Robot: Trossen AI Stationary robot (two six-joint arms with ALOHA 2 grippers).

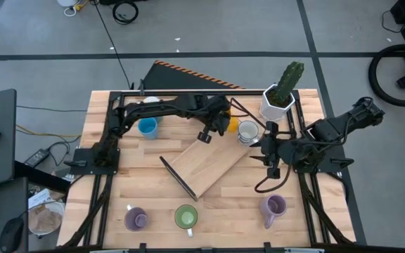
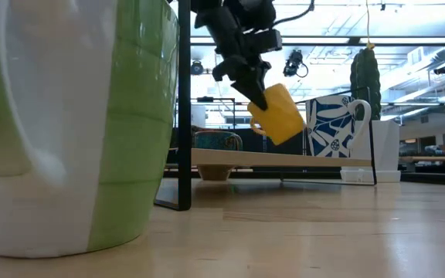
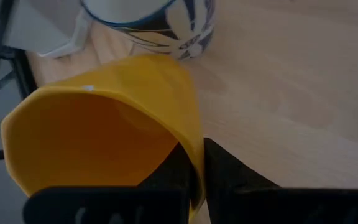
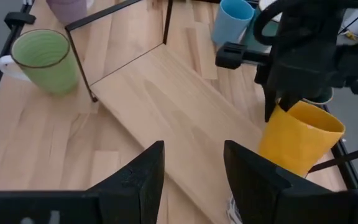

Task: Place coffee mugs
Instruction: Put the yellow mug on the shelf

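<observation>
My left gripper is shut on an orange-yellow mug, held in the air above the far end of a slanting wooden board. Just right of it, a white mug with a blue pattern stands on the board. A blue mug stands at the far left. A green mug and two purple mugs stand along the near edge. My right gripper hovers open at the board's right side, with nothing between its fingers. My left gripper pinches the orange-yellow mug's wall at the rim, one finger inside the mug and one outside. The fingers slant down from above. The mug hangs tilted below them, mouth upward, clear of the board and table.
A white pot with a green cactus stands at the far right corner. A thin black metal frame rises from the board's near-left end. The green mug fills the low view's left. Bare wood lies between the board and the near row of mugs.
</observation>
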